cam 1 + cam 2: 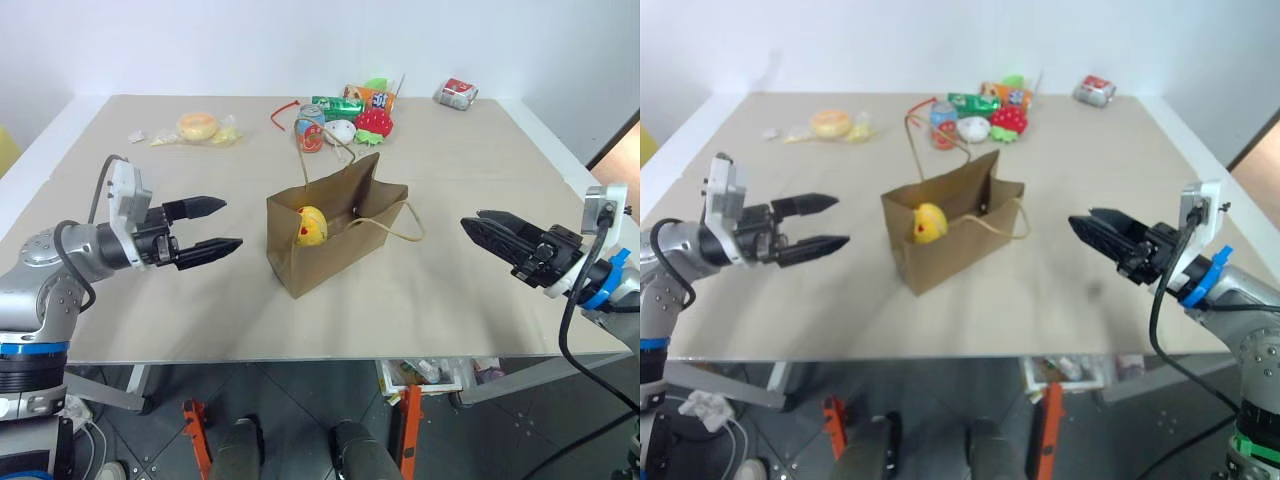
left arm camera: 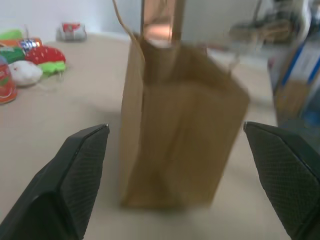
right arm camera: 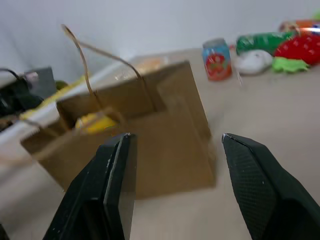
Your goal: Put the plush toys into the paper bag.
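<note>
Head views show yellow ball (image 1: 311, 226) inside paper bag (image 1: 335, 235); left gripper (image 1: 222, 226) and right gripper (image 1: 473, 224) spread.

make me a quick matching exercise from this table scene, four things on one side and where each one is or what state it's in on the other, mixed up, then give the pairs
Things:
1. yellow ball plush
2. paper bag
3. left gripper
4. strawberry plush

Places or states:
A. standing upright in the middle of the table, mouth open
B. in the cluster of items at the far edge of the table
C. inside the bag, showing at its open top
D. open and empty, beside the bag

Pairs: 1-C, 2-A, 3-D, 4-B
</note>
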`<state>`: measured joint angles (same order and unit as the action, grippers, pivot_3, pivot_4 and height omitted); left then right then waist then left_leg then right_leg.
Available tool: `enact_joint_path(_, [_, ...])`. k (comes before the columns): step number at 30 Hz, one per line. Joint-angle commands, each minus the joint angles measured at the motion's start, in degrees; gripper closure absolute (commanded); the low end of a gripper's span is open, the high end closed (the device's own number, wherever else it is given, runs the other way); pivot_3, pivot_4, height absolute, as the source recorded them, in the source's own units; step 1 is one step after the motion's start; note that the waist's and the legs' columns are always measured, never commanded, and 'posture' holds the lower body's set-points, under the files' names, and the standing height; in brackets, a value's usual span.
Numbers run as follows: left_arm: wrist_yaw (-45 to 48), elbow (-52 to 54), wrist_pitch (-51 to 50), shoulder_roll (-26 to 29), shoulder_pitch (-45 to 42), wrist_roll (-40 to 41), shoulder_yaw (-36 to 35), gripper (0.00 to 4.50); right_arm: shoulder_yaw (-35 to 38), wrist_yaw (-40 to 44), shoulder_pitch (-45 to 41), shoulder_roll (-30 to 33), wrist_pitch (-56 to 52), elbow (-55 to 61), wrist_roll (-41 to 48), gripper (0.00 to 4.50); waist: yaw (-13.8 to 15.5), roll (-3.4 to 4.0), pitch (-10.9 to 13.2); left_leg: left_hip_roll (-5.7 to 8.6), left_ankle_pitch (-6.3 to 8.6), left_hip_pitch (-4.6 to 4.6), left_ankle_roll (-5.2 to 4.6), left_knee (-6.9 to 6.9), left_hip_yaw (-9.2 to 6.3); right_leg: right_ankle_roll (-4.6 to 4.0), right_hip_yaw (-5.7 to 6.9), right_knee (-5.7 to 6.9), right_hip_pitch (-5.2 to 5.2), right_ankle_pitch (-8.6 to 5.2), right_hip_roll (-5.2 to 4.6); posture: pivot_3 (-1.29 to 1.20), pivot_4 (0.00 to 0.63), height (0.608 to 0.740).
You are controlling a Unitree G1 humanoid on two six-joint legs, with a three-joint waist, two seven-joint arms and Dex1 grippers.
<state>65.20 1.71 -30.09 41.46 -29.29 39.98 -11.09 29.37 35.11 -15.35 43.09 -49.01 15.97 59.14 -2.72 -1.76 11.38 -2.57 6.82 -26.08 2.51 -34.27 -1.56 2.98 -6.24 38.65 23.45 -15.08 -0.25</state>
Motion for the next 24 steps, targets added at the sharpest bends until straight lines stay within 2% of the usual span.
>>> enact_joint_path(1, [5.43, 5.51, 8.87, 3.43, 6.57, -4.70, -0.55, 0.00, 0.66, 6.90, 9.41, 3.93, -0.49, 11.02, 0.49, 2.04, 0.00, 0.00, 0.00, 0.00, 0.00, 0.02, 0.00, -0.01, 0.03, -0.03, 0.00, 0.00, -0.01, 0.00, -0.03, 0.00, 0.150, 0.740])
enact_joint_path(3, [4.73, 5.18, 10.14, 2.90, 7.49, -5.48, -0.86, 0.00, -1.03, 7.69, 11.00, 3.59, -0.30, 12.93, 0.29, 2.55, -0.03, -0.01, -0.01, -0.08, 0.00, 0.10, 0.00, -0.07, 0.11, -0.07, -0.01, 0.00, -0.05, 0.05, -0.03, 0.00, 0.150, 0.740])
enact_joint_path(7, [2.50, 4.91, 12.17, 1.20, 9.60, -7.41, -0.57, 0.00, -6.94, 7.72, 11.29, 1.04, 1.64, 15.04, -1.05, 4.31, -0.08, -0.03, -0.02, -0.22, 0.00, 0.10, 0.00, -0.13, 0.39, -0.16, -0.02, 0.00, 0.01, 0.11, -0.08, 0.00, 0.150, 0.740])
enact_joint_path(8, [1.96, 5.07, 12.60, 0.57, 9.82, -7.62, -0.21, 0.00, -8.72, 7.85, 10.94, 0.79, 2.13, 15.00, -2.19, 4.43, -0.07, -0.03, -0.02, -0.22, 0.00, 0.14, 0.00, -0.16, 0.43, -0.17, -0.03, 0.00, -0.01, 0.12, -0.11, 0.00, 0.150, 0.740])
enact_joint_path(12, [-0.54, 4.32, 14.83, -2.67, 9.20, -8.97, 1.34, 0.00, -15.85, 6.17, 7.02, -1.14, 3.39, 13.26, -6.98, 4.43, -0.03, -0.05, -0.03, -0.20, -0.01, 0.07, -0.01, -0.19, 0.51, -0.16, -0.04, -0.07, -0.01, 0.13, -0.18, 0.00, 0.150, 0.740])
enact_joint_path(17, [-1.27, 0.86, 17.00, -8.24, 6.10, -10.44, 5.81, 0.00, -26.86, 4.77, -2.35, -5.31, 5.29, 8.60, -14.91, 4.43, -0.02, -0.07, -0.04, -0.21, -0.01, -0.01, -0.02, -0.17, 0.47, -0.03, -0.01, -0.11, 0.02, 0.15, -0.11, 0.00, 0.150, 0.740])
enact_joint_path(24, [-1.56, -8.29, 19.30, -10.83, 0.24, -11.99, 6.27, 0.00, -30.41, 3.28, -7.96, -9.88, 5.64, 6.72, -16.64, 4.43, -0.02, -0.08, -0.04, -0.20, -0.02, -0.01, -0.02, -0.17, 0.46, 0.01, -0.01, -0.11, 0.00, 0.17, -0.08, 0.00, 0.150, 0.740])
